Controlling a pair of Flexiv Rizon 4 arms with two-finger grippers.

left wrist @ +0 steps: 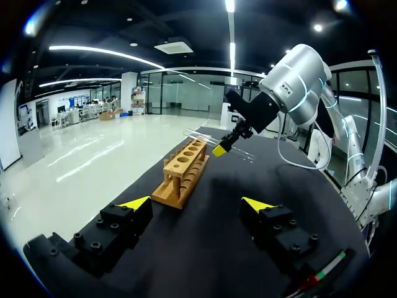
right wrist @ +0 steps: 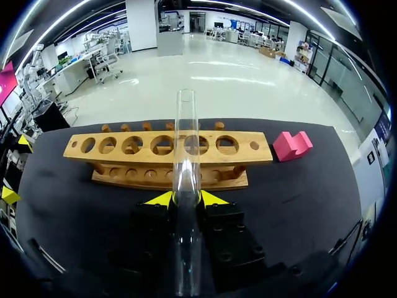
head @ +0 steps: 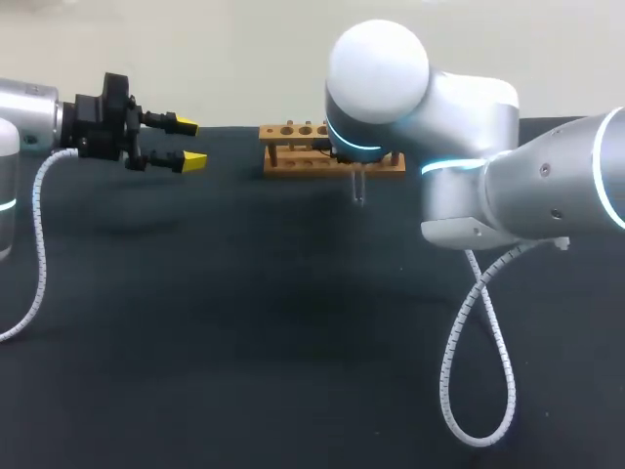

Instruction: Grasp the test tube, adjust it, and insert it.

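A clear glass test tube [right wrist: 185, 155] is held between the yellow tips of my right gripper [right wrist: 186, 198], which is shut on it. The tube lies along the fingers, its open end reaching out over the wooden rack [right wrist: 167, 155], which has a row of several holes. In the left wrist view my right gripper [left wrist: 223, 148] hangs with the tube [left wrist: 201, 135] above the rack's far end [left wrist: 183, 171]. In the head view the tube's end [head: 359, 191] shows below my right arm, in front of the rack [head: 293, 147]. My left gripper [head: 184, 144] hovers open and empty, left of the rack.
A pink block [right wrist: 291, 144] lies on the dark table just beyond the rack's right end. My right arm's bulky elbow [head: 391, 78] hides part of the rack in the head view, and its cable [head: 479, 371] hangs in a loop over the table's front right.
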